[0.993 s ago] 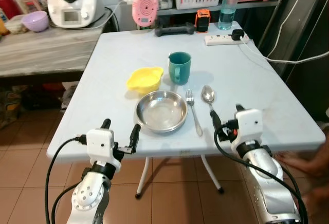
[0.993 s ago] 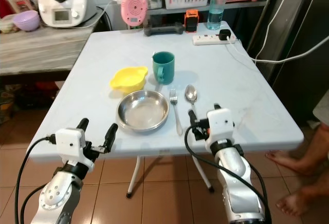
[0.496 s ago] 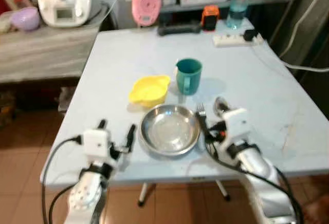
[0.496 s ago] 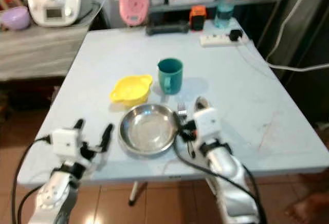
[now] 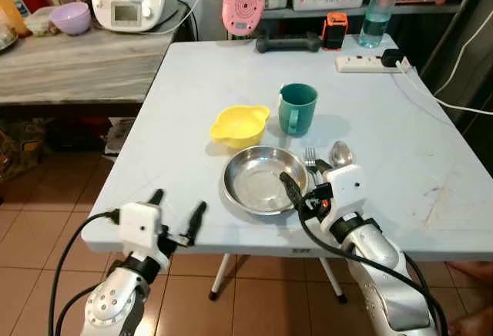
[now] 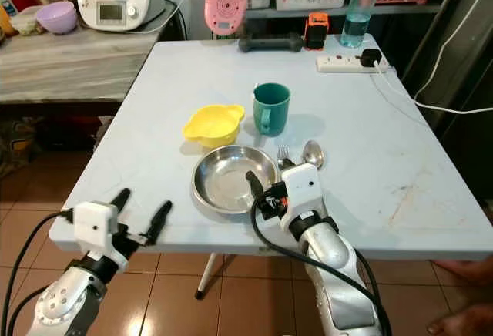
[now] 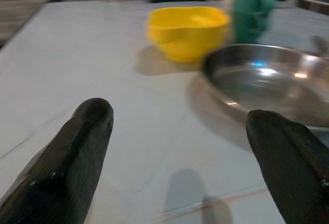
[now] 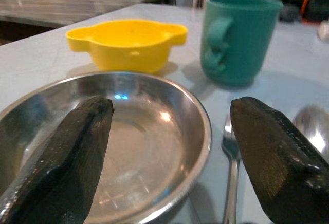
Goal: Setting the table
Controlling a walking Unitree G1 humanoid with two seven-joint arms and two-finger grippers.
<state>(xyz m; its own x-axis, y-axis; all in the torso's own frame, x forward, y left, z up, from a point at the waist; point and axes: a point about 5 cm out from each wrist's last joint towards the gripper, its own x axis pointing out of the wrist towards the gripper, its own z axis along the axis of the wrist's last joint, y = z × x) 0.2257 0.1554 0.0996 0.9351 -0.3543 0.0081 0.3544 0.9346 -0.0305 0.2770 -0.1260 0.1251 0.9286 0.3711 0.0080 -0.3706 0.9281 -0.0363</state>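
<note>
Where right gripper [image 5: 306, 179] hangs over near table edge, jaws spread: one finger above round shiny steel plate [image 5: 262, 188], other beside steel fork [image 8: 230, 183]. Left gripper [image 5: 178, 211] spread wide, just inside front edge of pale grey table [image 5: 200, 89]. Yellow plastic bowl [image 5: 239, 125], teal mug [image 5: 297, 109] behind plate.

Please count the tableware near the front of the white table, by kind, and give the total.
Steel plate: 1
Yellow bowl: 1
Green mug: 1
Fork: 1
Spoon: 1
Total: 5
</note>
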